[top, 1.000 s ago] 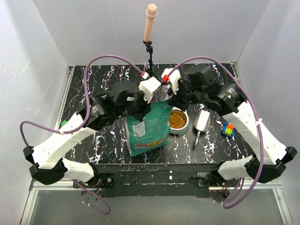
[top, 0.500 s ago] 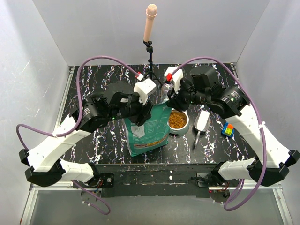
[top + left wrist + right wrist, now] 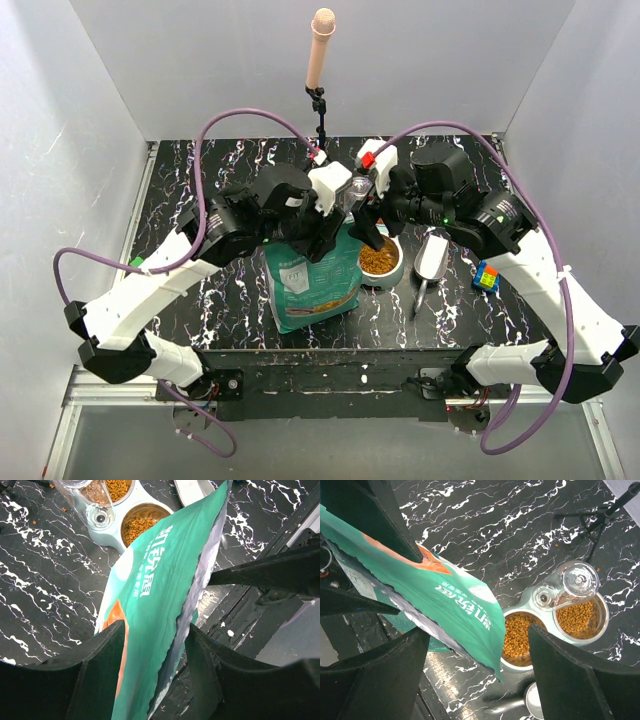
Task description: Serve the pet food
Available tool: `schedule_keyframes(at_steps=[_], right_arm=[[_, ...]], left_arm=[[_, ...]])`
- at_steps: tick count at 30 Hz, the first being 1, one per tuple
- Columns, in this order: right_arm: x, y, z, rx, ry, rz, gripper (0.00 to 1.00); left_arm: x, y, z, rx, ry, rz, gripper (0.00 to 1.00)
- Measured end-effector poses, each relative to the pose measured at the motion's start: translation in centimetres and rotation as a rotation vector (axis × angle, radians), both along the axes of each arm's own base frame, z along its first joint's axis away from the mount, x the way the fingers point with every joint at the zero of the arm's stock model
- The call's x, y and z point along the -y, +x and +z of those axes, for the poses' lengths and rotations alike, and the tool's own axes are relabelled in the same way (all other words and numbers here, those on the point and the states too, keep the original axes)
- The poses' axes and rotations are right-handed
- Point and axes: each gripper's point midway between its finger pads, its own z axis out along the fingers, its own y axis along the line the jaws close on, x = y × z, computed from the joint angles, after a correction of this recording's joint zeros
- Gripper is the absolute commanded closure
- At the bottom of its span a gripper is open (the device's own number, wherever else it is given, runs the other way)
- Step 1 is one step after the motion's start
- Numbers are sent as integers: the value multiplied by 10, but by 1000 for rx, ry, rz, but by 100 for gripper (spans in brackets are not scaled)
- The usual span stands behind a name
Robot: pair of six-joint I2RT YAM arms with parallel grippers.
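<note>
Left gripper parted, astride bag | right gripper wide, empty, above pet food

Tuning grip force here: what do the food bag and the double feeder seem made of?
Teal bag: flexible plastic film, satin, greyish lining showing at its edge. Double feeder: probably glossy pale plastic, with a clear, likely plastic, bottle.
</note>
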Motion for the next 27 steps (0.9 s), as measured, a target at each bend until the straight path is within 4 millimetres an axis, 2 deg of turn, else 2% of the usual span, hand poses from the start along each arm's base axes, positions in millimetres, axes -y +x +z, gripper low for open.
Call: schedule_keyframes(at_steps=[5,10,13,15,18,21,24,27], right_arm=[[5,-2,3,-13,21,-38,13],[14,-13,18,-26,80,-70,12],[21,-22,31,-40,136,-99,11],[30,-25,43,-60,192,-171,11],[53,-21,70,-59,298,-349,11],[92,-17,100,-26,444,-569,10],[136,-24,141,67,573,-710,10],[180,-34,184,161,703,-829,10]], left_arm=[[2,2,1,0,3,2,37],[1,0,19,8,-39,14,16],[0,0,30,11,-73,32,6],[-3,0,41,22,-99,49,2],[-11,1,72,64,-158,84,2],[-26,3,124,156,-271,137,2],[-55,4,175,269,-397,227,2],[-94,0,215,379,-509,320,2]])
